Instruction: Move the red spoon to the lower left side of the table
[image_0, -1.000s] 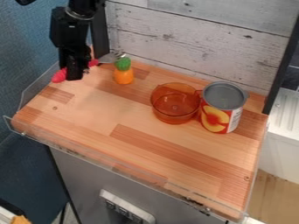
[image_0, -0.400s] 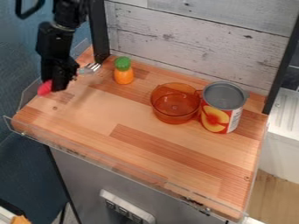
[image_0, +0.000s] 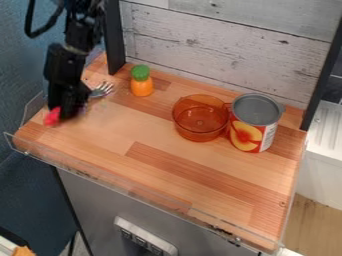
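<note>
As the arm (image_0: 65, 65) hangs, its gripper (image_0: 65, 114) points down; it clasps a fork (image_0: 102, 90).

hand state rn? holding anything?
Hand: closed, holding the red-handled fork, handle end out one side, tines out the other.

At upper left of the frame: fork (image_0: 103, 89) in the pincer (image_0: 65, 111), tines toward upper right. On the counter (image_0: 120, 145), right of the tines: toy (image_0: 141, 86), upright. Right of centre: pot (image_0: 200, 135), with can (image_0: 250, 132) upright just beside, on the right. Behind the counter: wall panel (image_0: 220, 45).
</note>
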